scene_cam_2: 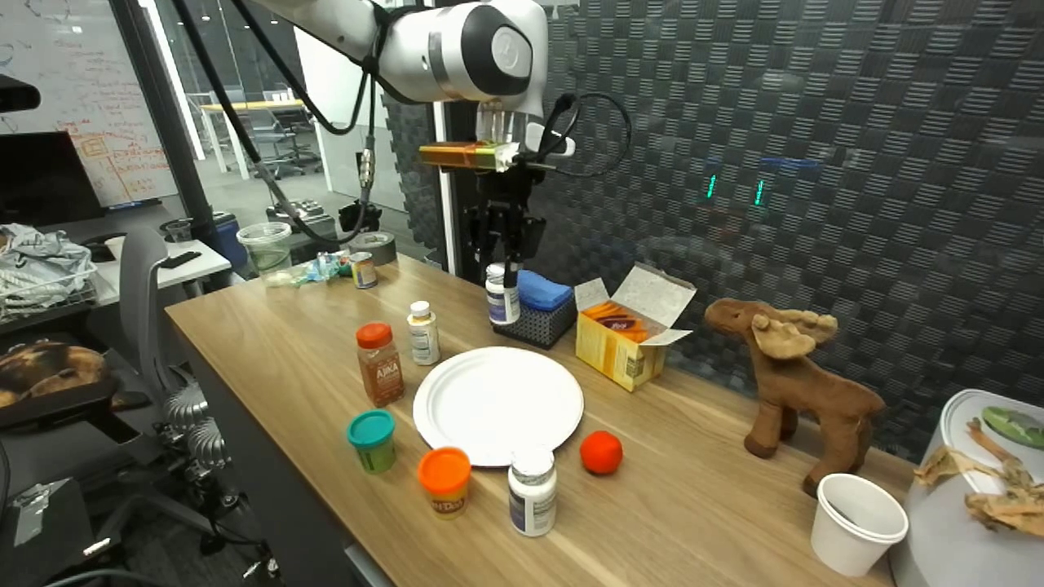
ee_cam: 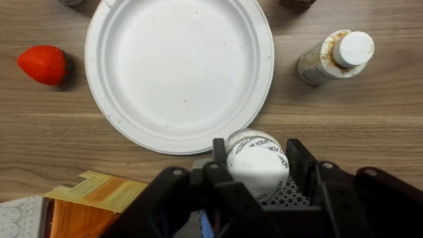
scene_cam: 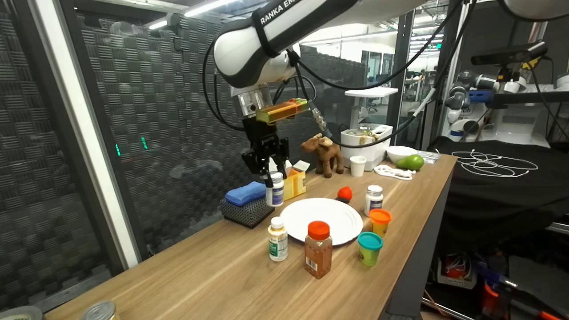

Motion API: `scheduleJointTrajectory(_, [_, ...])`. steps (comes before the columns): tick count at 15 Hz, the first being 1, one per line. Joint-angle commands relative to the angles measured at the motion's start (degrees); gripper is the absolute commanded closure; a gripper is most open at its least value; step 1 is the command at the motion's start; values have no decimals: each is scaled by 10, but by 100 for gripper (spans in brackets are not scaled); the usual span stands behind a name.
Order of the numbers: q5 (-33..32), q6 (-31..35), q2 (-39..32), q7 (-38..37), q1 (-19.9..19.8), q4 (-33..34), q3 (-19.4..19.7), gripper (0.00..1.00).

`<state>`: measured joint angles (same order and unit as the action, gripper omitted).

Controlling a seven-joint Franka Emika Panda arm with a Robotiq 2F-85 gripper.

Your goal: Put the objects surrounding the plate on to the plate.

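Note:
The round white plate (scene_cam: 322,218) (scene_cam_2: 499,403) (ee_cam: 185,66) lies flat on the wooden table with nothing on it. My gripper (ee_cam: 256,145) is shut on a white bottle with a purple-blue label (scene_cam: 274,191) (scene_cam_2: 502,297), gripped near its cap and held roughly upright above the table, just off the plate's rim. Around the plate stand the white bottle with green label (scene_cam: 278,242) (ee_cam: 314,66), the brown red-capped bottle (scene_cam: 318,255), the green cup with teal lid (scene_cam: 369,253), an orange-lidded tub (scene_cam_2: 445,481), another white bottle (scene_cam_2: 533,497) and the orange-red strawberry (scene_cam_2: 601,452) (ee_cam: 44,65).
Behind the held bottle sits a dark patterned box (scene_cam: 249,213) topped with a blue cloth (scene_cam: 246,194). An opened yellow box (scene_cam_2: 620,350) is beside it, near the wall. Farther along are a brown plush moose (scene_cam_2: 799,383) and stacked paper cups (scene_cam_2: 858,526).

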<state>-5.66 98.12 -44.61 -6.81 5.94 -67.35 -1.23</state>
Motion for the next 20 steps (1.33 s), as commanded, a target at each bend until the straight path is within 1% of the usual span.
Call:
scheduleJointTrajectory(1, [0, 10, 27, -4, -7, -53, 13, 76])
scheduleJointTrajectory(5, [-1, 8, 15, -10, -15, -62, 24, 76])
scheduleJointTrajectory(11, [8, -3, -6, -21, -34, -40, 35, 76])
scheduleJointTrajectory(15, [15, -9, -20, -16, -45, -29, 32, 76])
scheduleJointTrajectory(20, [17, -13, -39, -12, -44, -18, 28, 76])
